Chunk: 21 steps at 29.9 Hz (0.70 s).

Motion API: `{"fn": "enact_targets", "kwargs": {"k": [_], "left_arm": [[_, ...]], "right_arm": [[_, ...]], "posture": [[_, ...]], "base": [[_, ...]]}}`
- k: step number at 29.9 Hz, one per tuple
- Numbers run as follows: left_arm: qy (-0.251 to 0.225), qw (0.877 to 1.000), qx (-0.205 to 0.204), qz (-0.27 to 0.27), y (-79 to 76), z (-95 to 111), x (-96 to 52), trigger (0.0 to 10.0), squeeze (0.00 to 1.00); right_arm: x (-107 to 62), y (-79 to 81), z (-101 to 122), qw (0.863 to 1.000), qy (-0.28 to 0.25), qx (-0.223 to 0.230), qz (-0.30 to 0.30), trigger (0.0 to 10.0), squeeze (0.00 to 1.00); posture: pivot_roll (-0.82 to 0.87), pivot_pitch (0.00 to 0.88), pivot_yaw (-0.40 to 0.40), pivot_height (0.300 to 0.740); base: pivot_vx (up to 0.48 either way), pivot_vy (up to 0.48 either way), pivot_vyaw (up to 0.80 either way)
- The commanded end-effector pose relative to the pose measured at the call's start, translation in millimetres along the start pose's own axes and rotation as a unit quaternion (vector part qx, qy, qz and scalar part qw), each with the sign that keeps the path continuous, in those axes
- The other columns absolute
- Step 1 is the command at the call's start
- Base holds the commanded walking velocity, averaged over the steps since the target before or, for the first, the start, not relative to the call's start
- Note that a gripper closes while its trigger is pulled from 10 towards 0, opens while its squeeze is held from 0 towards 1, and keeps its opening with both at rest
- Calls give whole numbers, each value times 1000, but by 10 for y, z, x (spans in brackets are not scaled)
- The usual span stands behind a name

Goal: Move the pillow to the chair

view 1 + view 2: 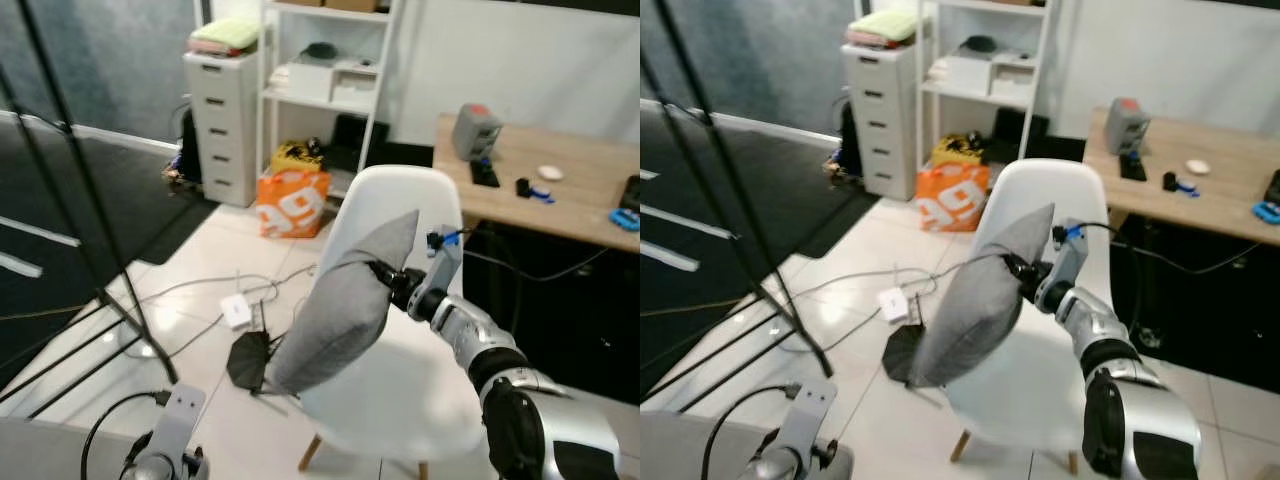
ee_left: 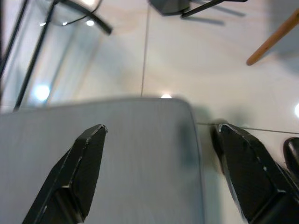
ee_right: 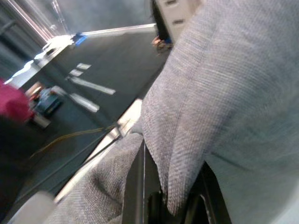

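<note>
At the frame's centre our right gripper [image 1: 385, 277] is clenched on the pillow [image 1: 340, 310], pinching a fold near its edge while it droops over the chair [image 1: 420, 390] (soft, light, floppy). Our left gripper [image 2: 159, 172] hangs spread apart.

Floor [image 1: 200, 250]: pale glossy tiles w/ a dark carpet strip [image 1: 150, 190] along robot's left. On the tiles: white chair [image 1: 400, 390] on wooden legs, orange bag [image 1: 292, 203] by the white drawer unit [image 1: 222, 125], small white box [image 1: 237, 310] w/ grey cables, black folded object [image 1: 248, 360] just beside the chair, black stand legs [image 1: 120, 320]. Wooden table [image 1: 580, 190] on the right carries a grey device [image 1: 474, 131], black items, a white disc [image 1: 550, 172], a blue object [image 1: 626, 220].
</note>
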<state>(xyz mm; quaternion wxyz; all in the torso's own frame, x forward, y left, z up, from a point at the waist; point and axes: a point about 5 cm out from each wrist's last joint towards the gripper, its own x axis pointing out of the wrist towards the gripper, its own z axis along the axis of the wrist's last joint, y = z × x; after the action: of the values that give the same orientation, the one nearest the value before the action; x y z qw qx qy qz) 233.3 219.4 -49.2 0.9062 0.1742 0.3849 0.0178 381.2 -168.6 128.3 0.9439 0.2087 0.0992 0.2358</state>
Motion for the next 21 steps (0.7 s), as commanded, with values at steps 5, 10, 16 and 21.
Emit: {"fn": "enact_targets", "kwargs": {"k": [5,10,16,21], "left_arm": [[5,1000,-3,3,-12,-21,-3,10000,0],[2,1000,-12,7,-12,-13,-3,10000,0],[2,1000,-11,-4,-32,-6,-1,10000,0],[5,1000,-10,-13,-52,-17,-4,10000,0]], "right_arm": [[61,95,202,999,-33,-26,32,10000,0],[72,119,126,998,-12,-39,40,10000,0],[89,188,-34,995,28,-56,72,10000,0],[115,339,-181,986,60,-51,148,10000,0]], "posture": [[-135,13,-58,740],[-139,8,-56,740],[-142,6,-55,740],[-143,2,-53,740]], "base": [[257,0,-769],[0,0,-615],[0,0,0],[0,-451,0]]}}
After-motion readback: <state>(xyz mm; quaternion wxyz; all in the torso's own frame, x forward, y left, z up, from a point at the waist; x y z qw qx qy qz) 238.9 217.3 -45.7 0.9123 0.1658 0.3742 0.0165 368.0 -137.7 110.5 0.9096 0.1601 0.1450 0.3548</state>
